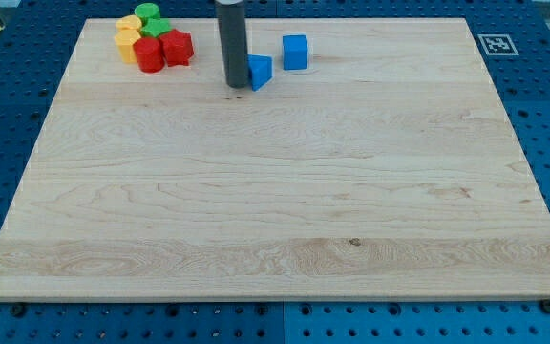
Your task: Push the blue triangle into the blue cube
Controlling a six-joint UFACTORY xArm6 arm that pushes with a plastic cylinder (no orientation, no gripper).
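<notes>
Camera view: wooden board, blue pegboard.

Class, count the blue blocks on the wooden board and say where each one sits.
2. The blue cube sits near the view's top, right of centre. The blue triangle lies just left and below it, a gap between them, with my tip against its left side. None looks hidden.

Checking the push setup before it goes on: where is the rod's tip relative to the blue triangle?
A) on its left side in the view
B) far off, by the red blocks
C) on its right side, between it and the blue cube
A: my tip sits against the left side of the blue triangle, with the blue cube apart on the triangle's upper right.
</notes>
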